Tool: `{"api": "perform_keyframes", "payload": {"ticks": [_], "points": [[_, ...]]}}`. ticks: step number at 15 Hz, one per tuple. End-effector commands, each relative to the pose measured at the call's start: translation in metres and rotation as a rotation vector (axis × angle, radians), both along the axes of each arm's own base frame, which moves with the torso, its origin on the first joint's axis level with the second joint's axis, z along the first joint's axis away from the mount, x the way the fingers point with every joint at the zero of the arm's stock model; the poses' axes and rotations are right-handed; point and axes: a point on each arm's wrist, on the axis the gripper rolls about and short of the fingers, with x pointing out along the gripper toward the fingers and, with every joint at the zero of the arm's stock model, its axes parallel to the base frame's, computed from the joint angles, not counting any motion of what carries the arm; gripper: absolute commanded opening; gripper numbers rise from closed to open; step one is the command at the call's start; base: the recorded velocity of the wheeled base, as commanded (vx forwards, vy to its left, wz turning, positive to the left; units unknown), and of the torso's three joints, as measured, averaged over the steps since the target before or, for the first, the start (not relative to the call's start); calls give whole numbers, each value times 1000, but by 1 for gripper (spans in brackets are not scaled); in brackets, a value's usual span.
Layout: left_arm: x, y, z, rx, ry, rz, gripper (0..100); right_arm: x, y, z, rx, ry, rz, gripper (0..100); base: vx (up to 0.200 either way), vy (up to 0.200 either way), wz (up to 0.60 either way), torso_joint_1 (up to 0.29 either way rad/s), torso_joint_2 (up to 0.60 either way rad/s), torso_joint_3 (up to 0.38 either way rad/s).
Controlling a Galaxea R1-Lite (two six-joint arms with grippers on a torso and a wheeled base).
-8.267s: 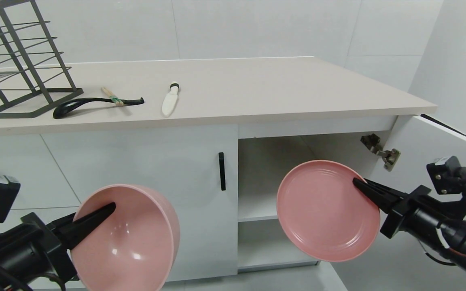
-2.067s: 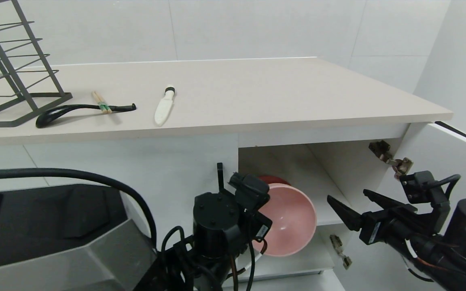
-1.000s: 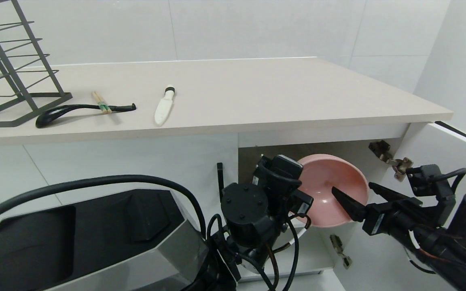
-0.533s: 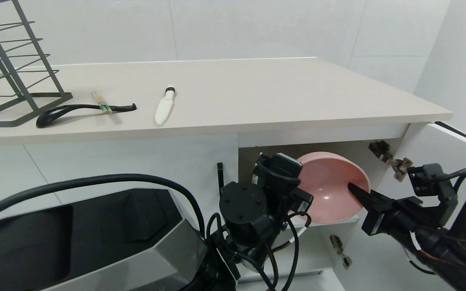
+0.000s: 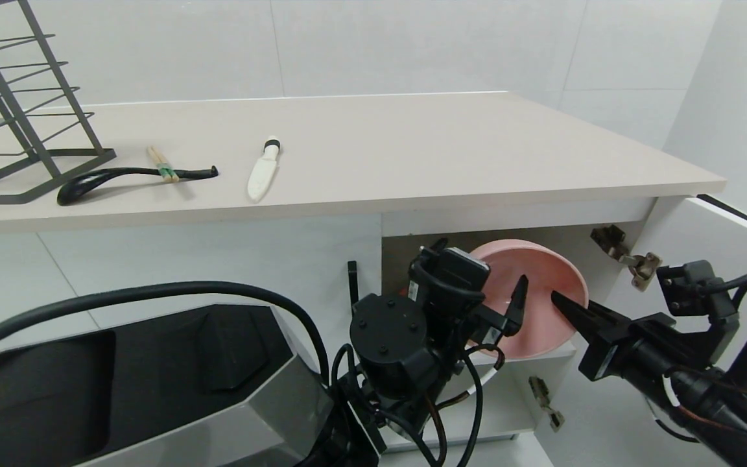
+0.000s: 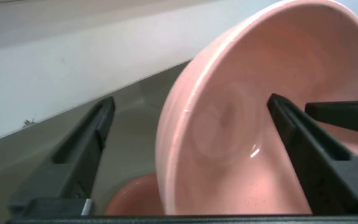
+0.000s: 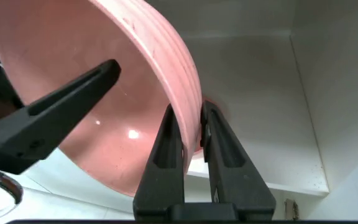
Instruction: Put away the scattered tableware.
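A pink bowl (image 5: 545, 285) hangs tilted on its side in the open cabinet, above the upper shelf (image 5: 545, 355). My right gripper (image 5: 558, 299) is shut on the bowl's rim; the right wrist view has its fingers (image 7: 166, 143) pinching the rim of the bowl (image 7: 104, 74). My left gripper (image 5: 480, 263) stands open, one finger (image 5: 518, 295) in front of the bowl's inside. In the left wrist view its fingers are spread wide on either side of the bowl (image 6: 241, 124). A pink plate (image 6: 135, 199) lies on the shelf below the bowl.
On the counter lie a black ladle (image 5: 120, 176), chopsticks (image 5: 165, 165) and a white knife (image 5: 262, 170), beside a dark wire rack (image 5: 23, 110). The cabinet's right door (image 5: 711, 253) is swung open; the left door with its black handle (image 5: 351, 275) is closed.
My right gripper closed on the bowl's rim. My left gripper then opened and let go of the bowl. The bowl stayed tilted on its side inside the cabinet.
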Motion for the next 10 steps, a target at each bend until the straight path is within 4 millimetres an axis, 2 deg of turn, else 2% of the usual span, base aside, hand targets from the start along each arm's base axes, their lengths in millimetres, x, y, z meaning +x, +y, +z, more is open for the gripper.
{"api": "perform_keyframes", "payload": {"ticks": [1, 5, 8, 10], "points": [[-7, 3, 8, -6, -8, -25, 100, 5, -4, -6, -13, 24, -29, 0, 0, 0, 0, 0, 0, 0], [-40, 46, 9, 106, 14, -232, 100, 13, -12, -14, -30, 61, -81, 0, 0, 0, 0, 0, 0, 0], [-52, 68, -4, 171, 60, -255, 100, 13, -12, -22, -49, 97, -83, 0, 0, 0, 0, 0, 0, 0], [-57, 86, -2, 189, 76, -258, 100, 12, -13, -24, -53, 105, -83, 0, 0, 0, 0, 0, 0, 0]]}}
